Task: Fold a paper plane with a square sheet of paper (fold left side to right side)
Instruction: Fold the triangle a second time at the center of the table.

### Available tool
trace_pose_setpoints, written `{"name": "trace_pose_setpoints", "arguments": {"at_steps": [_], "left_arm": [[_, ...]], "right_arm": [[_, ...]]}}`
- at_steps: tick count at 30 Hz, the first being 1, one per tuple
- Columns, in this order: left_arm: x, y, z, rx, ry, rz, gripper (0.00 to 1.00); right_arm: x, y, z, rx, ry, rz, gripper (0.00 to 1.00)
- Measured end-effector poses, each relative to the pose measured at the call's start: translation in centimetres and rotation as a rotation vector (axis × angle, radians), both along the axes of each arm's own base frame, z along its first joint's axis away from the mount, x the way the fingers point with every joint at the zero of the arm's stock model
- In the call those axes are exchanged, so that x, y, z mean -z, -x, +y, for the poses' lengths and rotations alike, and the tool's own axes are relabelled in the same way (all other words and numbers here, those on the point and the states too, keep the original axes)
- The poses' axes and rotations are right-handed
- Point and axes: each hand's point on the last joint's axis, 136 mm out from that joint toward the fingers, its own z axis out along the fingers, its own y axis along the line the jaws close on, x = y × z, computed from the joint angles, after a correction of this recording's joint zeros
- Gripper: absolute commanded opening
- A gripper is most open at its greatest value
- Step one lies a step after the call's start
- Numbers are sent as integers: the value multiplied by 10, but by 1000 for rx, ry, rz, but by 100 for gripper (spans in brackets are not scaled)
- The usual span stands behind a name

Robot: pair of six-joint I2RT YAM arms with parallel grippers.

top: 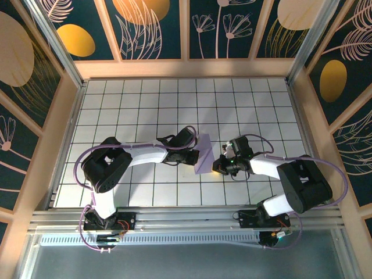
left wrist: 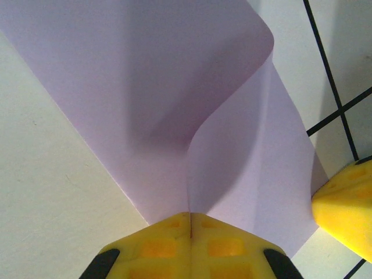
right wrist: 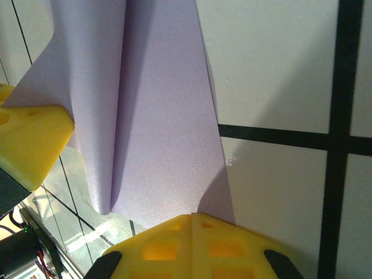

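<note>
While left tool (left wrist: 190, 217) and right tool (right wrist: 192, 217) pinch square sheet (left wrist: 174, 87); tiled table (top: 145, 99) beneath

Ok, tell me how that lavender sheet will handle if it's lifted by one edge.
Probably floppy: the lavender sheet bows in a soft S-curve above the left gripper. Likely light: fingertip pinches from it and the right gripper seem enough to hold it. It should crease easily; a fold line runs down it.
</note>
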Motion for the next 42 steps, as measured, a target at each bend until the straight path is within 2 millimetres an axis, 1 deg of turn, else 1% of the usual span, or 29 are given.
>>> {"name": "trace_pose_setpoints", "arguments": {"at_steps": [7, 19, 42], "left_arm": [[1, -2, -3, 10, -3, -4, 0], [8, -1, -1, 15, -21, 7, 0], [11, -3, -3, 20, -27, 4, 0]], "right_arm": [[0, 0, 0, 0, 0, 0, 0], [0, 0, 0, -1, 2, -1, 0], [1, 0, 1, -3, 2, 2, 0]]}}
